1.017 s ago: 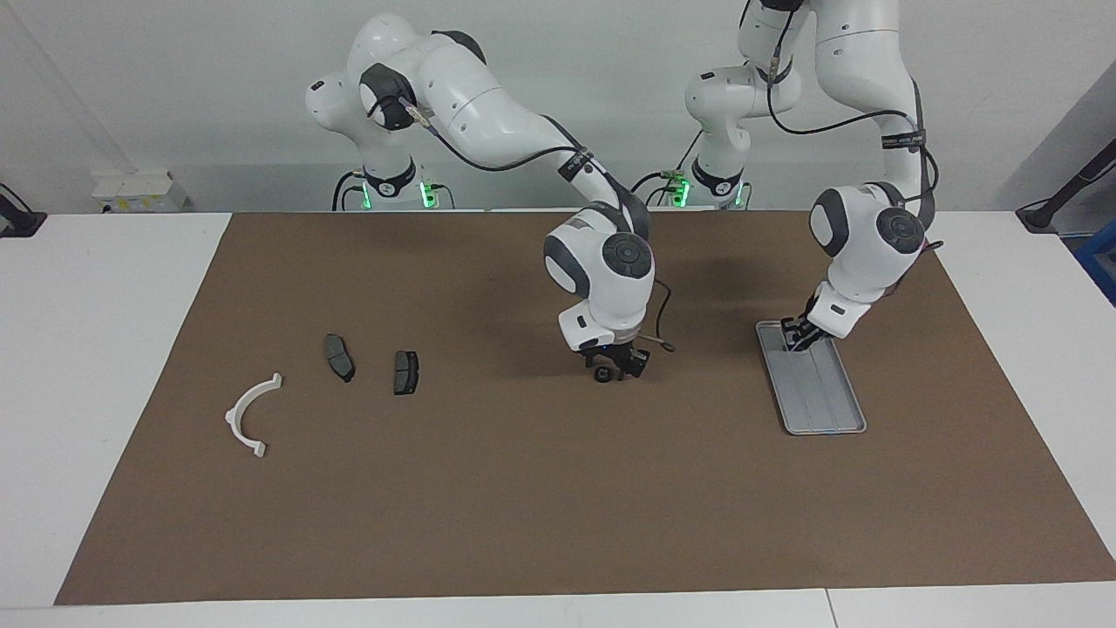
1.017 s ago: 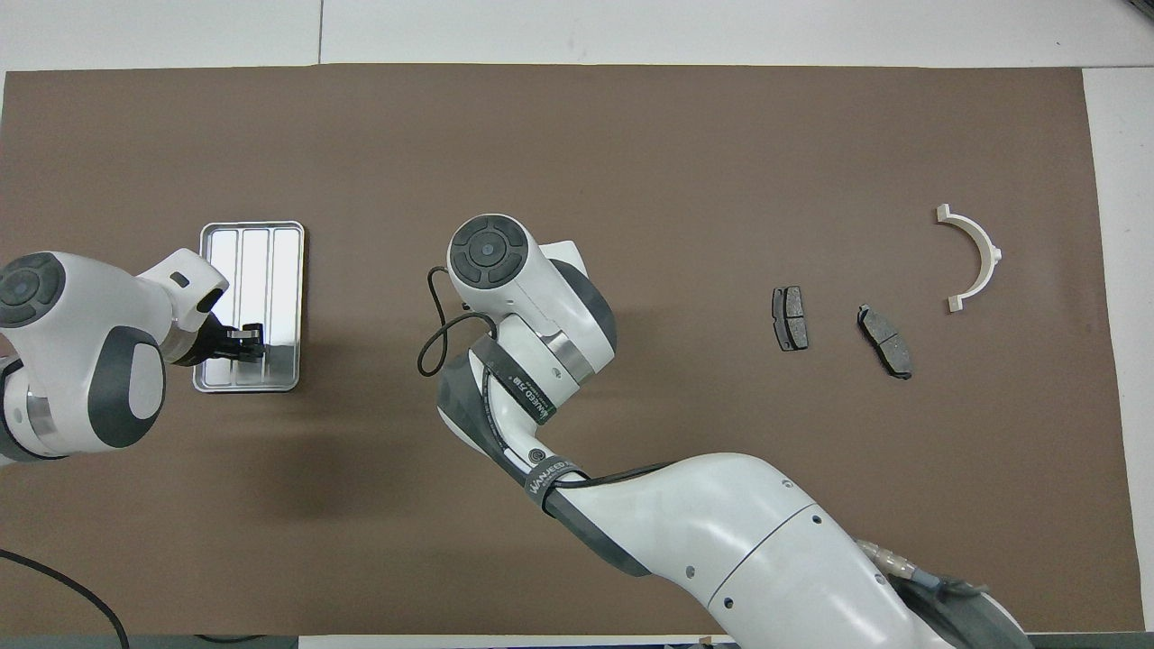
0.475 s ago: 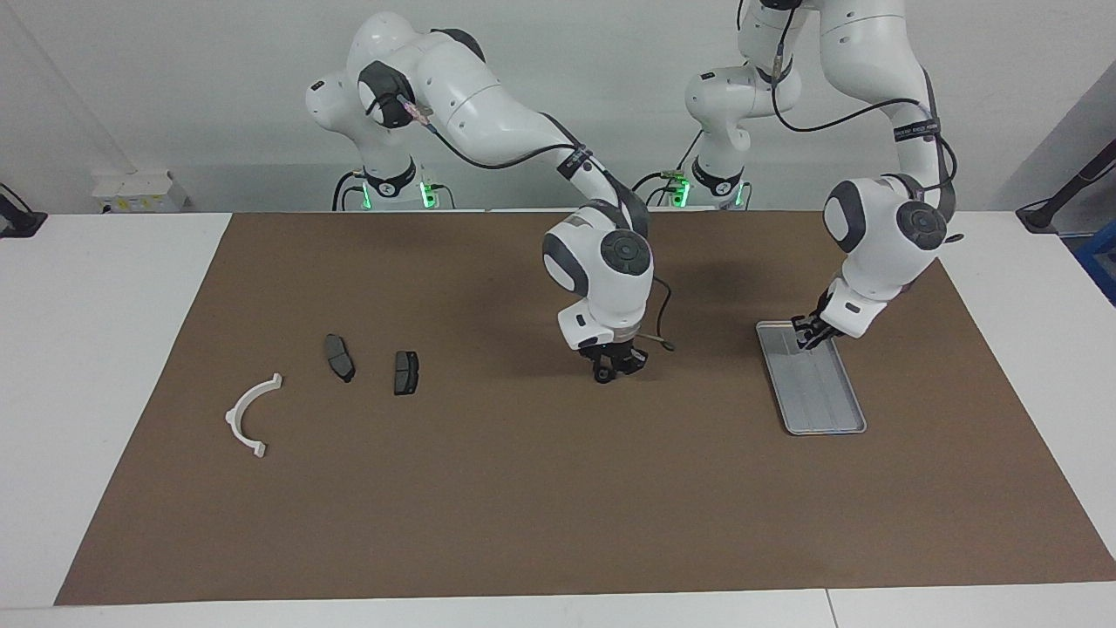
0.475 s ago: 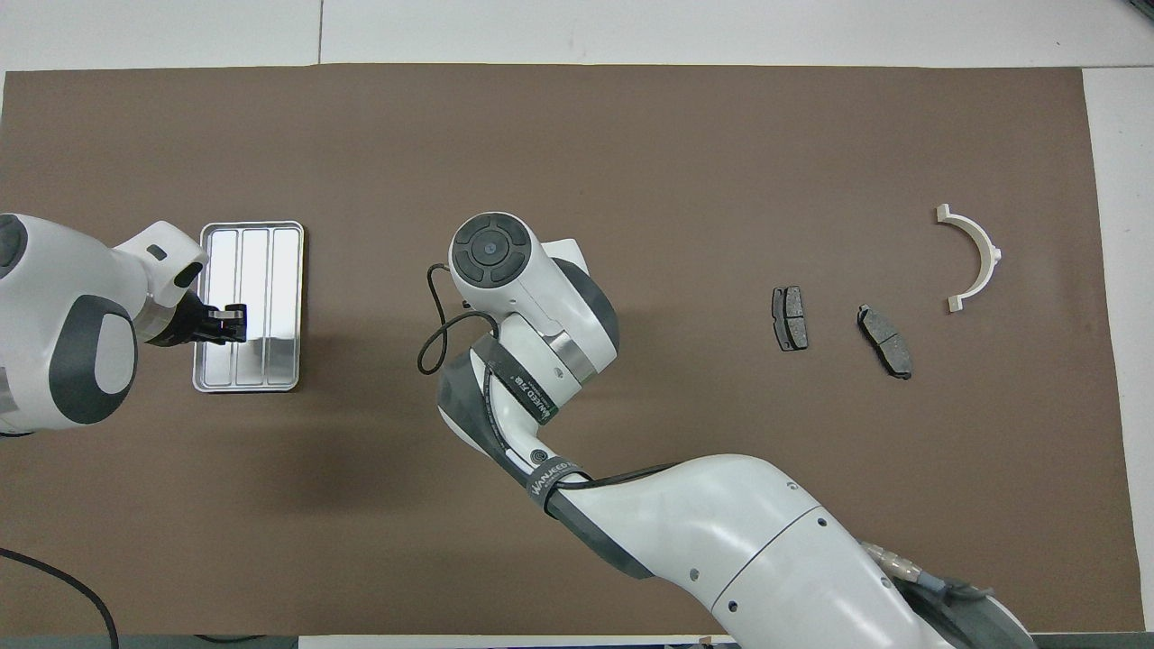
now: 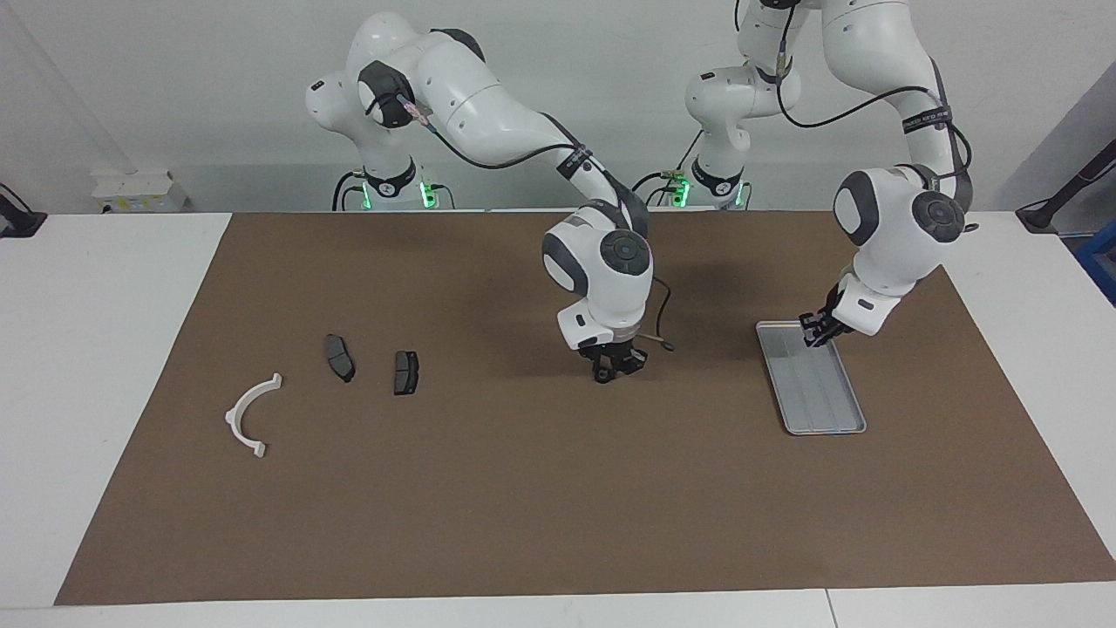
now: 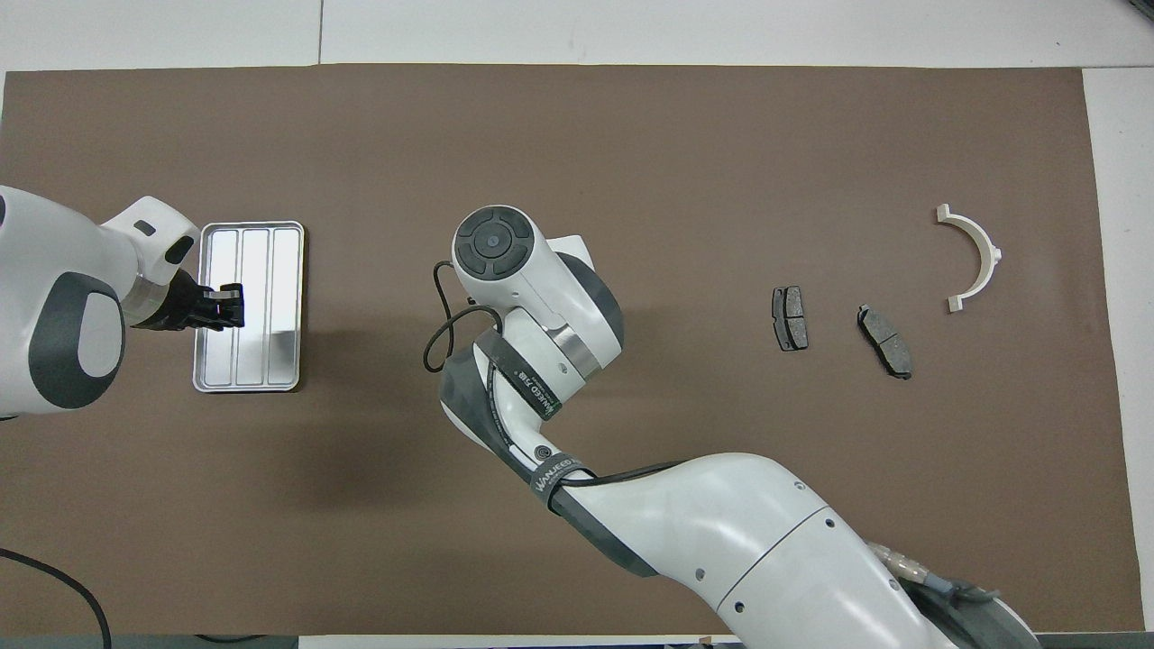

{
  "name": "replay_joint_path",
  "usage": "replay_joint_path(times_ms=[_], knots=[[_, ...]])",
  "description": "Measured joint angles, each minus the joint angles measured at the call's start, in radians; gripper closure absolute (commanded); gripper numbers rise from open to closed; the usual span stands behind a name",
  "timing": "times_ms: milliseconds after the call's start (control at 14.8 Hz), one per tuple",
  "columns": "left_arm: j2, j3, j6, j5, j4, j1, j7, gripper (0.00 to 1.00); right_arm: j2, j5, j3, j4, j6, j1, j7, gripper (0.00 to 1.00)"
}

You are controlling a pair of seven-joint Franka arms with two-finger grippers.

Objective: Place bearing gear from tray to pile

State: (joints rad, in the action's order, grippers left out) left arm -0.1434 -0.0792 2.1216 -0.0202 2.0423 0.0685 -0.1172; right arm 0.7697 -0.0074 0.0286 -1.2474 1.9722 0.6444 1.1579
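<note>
Right pincer [image 5: 613,370] hangs low over the middle of the brown mat [image 5: 523,506], and its fingertips look drawn in on the small dark ring-shaped bearing gear [image 5: 602,376]. The overhead view does not help, because the arm's own wrist covers the fingers there. I cannot tell whether the bearing gear rests on the mat or is already lifted a little.

The step in hand, as I judge it, is to carry this part to the pile. To do it well, the arm should rise straight up first, so the bearing gear does not drag on the mat. It should then travel level toward the right arm's end of the table and come down low before the fingers open. A small round part may roll, so it is better set down flat, near the two dark grey brake pads [image 5: 339,358] and the white half-ring plastic bracket [image 5: 248,414], but not on top of them.

The bearing gear sits directly between the fingertips of the right pincer, well apart from the pile and from the flat silver-grey rectangular metal tray [image 5: 819,397]. The left pincer [image 5: 815,332] is partly closed and most likely holds something that I cannot make out. It waits over the end of the tray nearer to the robots.
</note>
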Motion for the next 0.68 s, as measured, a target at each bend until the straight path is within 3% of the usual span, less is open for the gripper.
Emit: replay_joint_path(times_ms=[271,475,678], knots=[[0.0,-0.002,-0.002,-0.005,-0.021,-0.057,-0.091,0.99,-0.107,0.0,-0.004,0.053,-0.152,-0.08,-0.155,1.0],[-0.002,-0.004,-0.002,-0.006,-0.046,-0.14,-0.239,0.99,-0.222,0.0,-0.004,0.062,-0.301,-0.196,-0.458,1.0],[-0.025,-0.008,-0.001,-0.011,-0.102,-0.281,-0.433,0.99,-0.271,0.0,-0.005,0.073,-0.362,-0.355,-0.818,1.0]])
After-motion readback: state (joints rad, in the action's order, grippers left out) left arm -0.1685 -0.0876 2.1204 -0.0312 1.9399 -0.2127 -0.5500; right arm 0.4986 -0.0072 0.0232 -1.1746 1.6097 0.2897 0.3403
